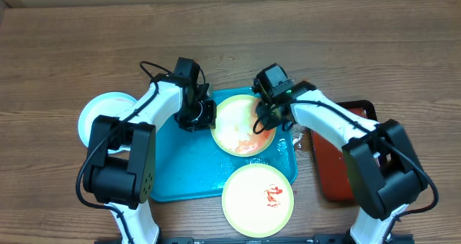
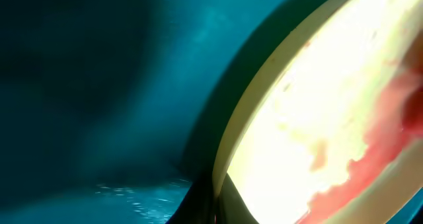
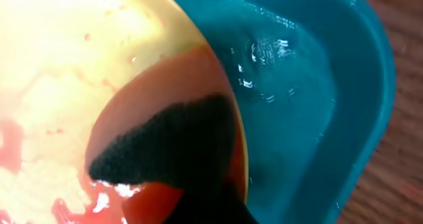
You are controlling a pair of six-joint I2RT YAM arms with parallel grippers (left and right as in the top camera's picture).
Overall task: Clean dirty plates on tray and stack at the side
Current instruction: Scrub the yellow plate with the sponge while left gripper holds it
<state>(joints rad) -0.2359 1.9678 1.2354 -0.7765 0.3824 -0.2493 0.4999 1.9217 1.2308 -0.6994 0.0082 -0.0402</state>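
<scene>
My L hand (image 1: 203, 118) clamps green-rim plate (image 1: 241, 125) at 1 o'clock on tray (image 1: 180, 168); R hand (image 1: 263, 122) grips dark sponge (image 3: 165, 145) on it, sauce left. Pale plate (image 1: 97, 114) at 9 on desk (image 1: 57, 42) looks done; 6 o'clock plate (image 1: 257, 199) smeared.

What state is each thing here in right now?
tray: wet.
centre plate: on the tray, red-smeared.
front plate: red-smeared, straddling tray's front edge.
pale plate: left of tray, no smears visible.
left gripper: shut on centre plate's rim.
right gripper: shut on dark sponge, against centre plate.
</scene>
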